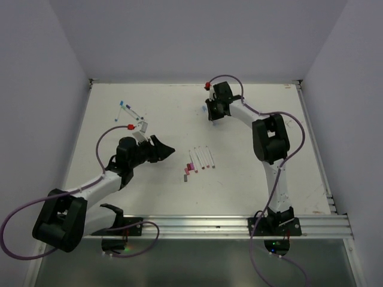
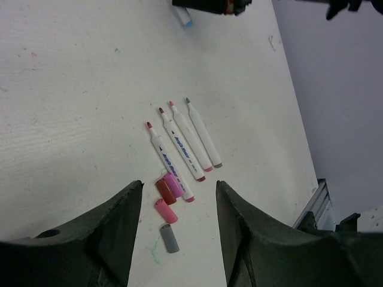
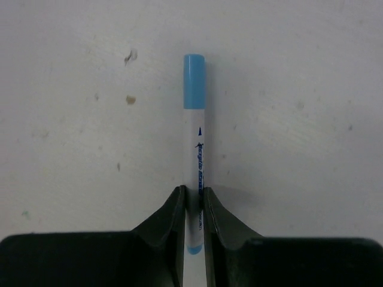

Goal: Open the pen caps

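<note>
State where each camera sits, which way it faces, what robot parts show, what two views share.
Top external: above and behind the bases, looking down on the table; left arm and right arm show.
Left wrist: on the left arm, facing across four uncapped pens and loose caps; left tool open.
Right wrist: on the right arm, facing down at a blue-capped pen; right tool shut on it.
Shared: top and left wrist both show those uncapped pens.

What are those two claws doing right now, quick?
Left gripper: open, holding nothing.
Right gripper: closed on the blue-capped pen.
</note>
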Controlling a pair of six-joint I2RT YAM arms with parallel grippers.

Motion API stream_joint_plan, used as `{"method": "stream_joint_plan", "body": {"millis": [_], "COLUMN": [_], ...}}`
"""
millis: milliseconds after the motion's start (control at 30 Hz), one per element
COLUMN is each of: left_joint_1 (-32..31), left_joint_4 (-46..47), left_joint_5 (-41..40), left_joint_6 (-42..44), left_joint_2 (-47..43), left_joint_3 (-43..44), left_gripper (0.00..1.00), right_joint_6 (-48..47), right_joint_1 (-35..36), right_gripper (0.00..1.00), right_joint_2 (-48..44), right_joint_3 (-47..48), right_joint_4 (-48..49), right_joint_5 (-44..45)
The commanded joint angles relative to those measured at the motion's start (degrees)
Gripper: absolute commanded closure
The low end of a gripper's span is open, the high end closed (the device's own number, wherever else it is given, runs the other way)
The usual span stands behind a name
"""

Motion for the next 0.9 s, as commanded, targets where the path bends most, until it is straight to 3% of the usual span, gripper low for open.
{"method": "stream_joint_plan", "body": {"millis": [0,200,400,567,867], "left_joint_1": [0.5,0.5,0.5,0.3,-5.9], "left_joint_4": [-4.3,-2.0,13.7,20.6,21.3], "left_joint_5": [1.8,6.4,14.2,14.3,8.4], "left_joint_6": [0.0,-3.4,-14.7,-19.8,-22.1], "left_joint_2": [-2.1,-3.5,-1.1,-1.9,-1.4], "left_joint_3": [3.2,2.7,-1.4,-4.0,-2.6], "left_gripper": [0.46,0.41,0.36,0.36,0.37], "right_joint_6": [6.1,13.9,19.1,23.3,26.8], "right_joint_1": [1.1,5.2,14.3,18.0,22.8], "right_gripper": [1.00,1.00,1.00,1.00,1.00], "right_joint_2": [-18.7,-41.9,-59.4,-69.7,-70.6], "right_joint_3": [-17.6,-44.3,-58.3,-63.8,-63.9], "right_joint_4": [10.7,16.3,16.5,16.7,18.3], "right_joint_5": [-2.5,-5.5,-5.4,-6.6,-7.4]}}
